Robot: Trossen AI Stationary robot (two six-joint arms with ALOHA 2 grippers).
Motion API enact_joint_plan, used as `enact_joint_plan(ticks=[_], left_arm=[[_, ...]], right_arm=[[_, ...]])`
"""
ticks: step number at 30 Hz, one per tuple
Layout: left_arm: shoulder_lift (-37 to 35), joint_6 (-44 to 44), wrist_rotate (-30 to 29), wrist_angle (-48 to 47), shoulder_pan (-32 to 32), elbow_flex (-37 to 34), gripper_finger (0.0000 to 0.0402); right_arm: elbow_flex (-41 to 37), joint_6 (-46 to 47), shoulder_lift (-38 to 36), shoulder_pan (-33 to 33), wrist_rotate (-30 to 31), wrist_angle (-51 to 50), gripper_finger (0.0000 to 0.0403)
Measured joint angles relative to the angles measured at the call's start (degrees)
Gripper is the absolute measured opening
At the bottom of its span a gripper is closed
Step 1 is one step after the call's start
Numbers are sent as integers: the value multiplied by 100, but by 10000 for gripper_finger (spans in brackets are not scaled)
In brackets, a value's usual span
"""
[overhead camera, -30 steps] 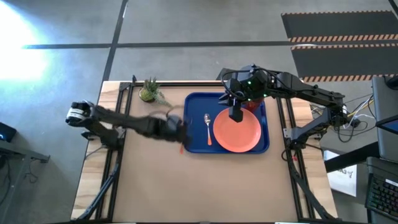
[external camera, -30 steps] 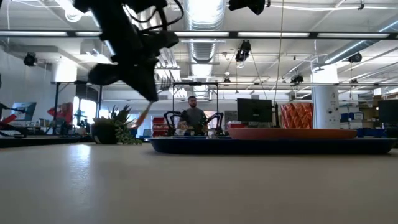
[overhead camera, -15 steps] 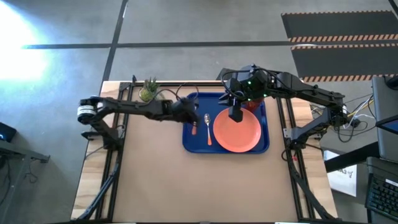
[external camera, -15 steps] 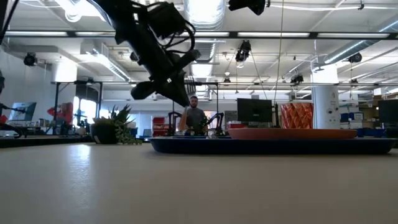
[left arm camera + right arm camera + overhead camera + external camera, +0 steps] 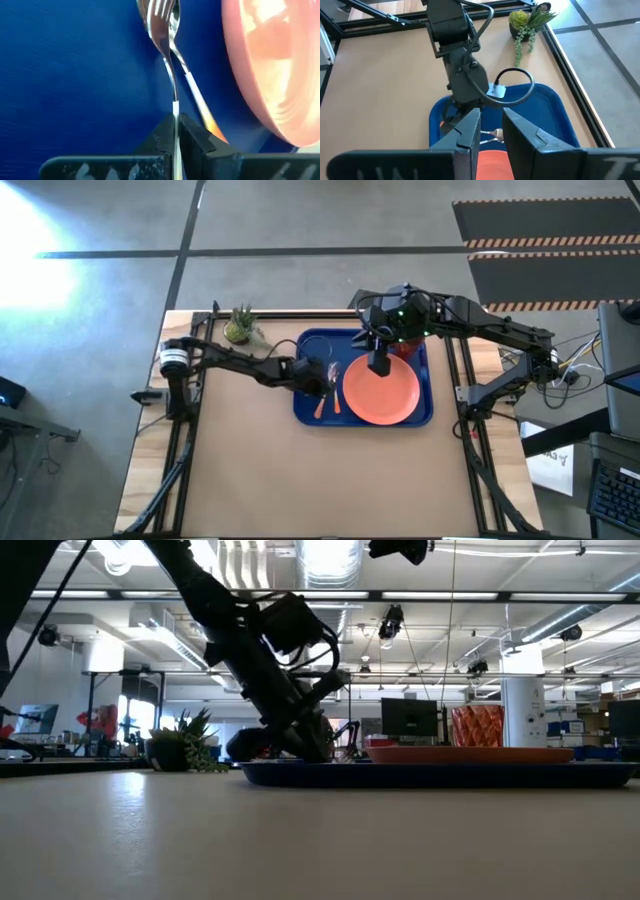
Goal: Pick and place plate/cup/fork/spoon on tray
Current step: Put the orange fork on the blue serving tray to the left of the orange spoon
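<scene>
The left end effector (image 5: 322,383) is clamped on the fork (image 5: 167,60), low over the blue tray (image 5: 310,415), with the tines above the spoon (image 5: 200,102) just left of the plate (image 5: 381,391). The right end effector (image 5: 380,366), partly open and empty, hovers over the plate's far edge.

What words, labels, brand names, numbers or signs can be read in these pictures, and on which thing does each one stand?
None can be read.
Right gripper: pale embossed letters on its base, cut off and blurred; unreadable.
White tag on the left arm's cable: too small to read.
Blue tray, plate, fork: no text visible.
</scene>
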Motion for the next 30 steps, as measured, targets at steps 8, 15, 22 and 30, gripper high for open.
enact_joint_plan(ticks=[8, 15, 22, 30], left_arm=[[-91, -114, -253, -48, -21, -64, 2], [-460, 59, -648, -41, -14, -26, 2], [-621, 45, -910, -46, -23, -60, 1], [-592, -144, -1539, -307, -133, -126, 0]], right_arm=[[0, -2, 0, 1, 2, -168, 68], [0, -21, 0, 0, 2, -232, 68], [0, -18, 0, 1, 1, -337, 68], [0, 28, 0, 0, 1, -476, 68]])
